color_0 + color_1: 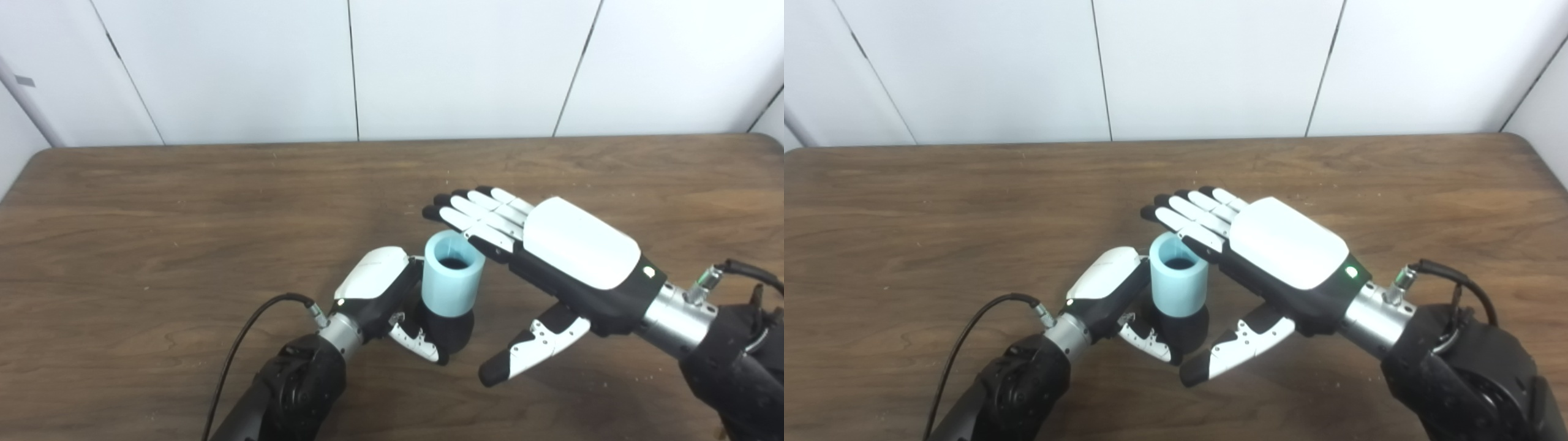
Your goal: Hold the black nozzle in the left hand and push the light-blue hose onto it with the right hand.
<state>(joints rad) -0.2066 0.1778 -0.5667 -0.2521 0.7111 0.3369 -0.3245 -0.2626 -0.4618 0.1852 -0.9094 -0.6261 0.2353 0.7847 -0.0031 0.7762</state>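
My left hand (383,294) is clenched around the black nozzle (452,329), thumb wrapped across its lower front, so the nozzle stands upright just to the right of my left palm. The light-blue hose (452,280) is a short stubby sleeve, and it already sits over the top of the nozzle, upright, its open mouth facing up with something dark showing down inside. How deep it has gone I cannot tell; the black base still shows below its lower edge.

To the right, my right hand (554,257) is released: it holds nothing, its fingers (484,214) stretched flat and together, its thumb hanging loose below. The fingers lie over the far right of the hose's rim, at or just above it; whether they press on it I cannot say.

As I judge it, the step is seating the hose. To do it well I should keep my left grip firm and low on the nozzle so it cannot tip, bring my right palm or flat fingers squarely over the middle of the hose's mouth rather than one edge, and push straight down along the nozzle's axis. Pressing on the right rim alone could cock the sleeve and jam it.

The count: one nozzle, one hose, two hands, on one brown wooden table (184,214).
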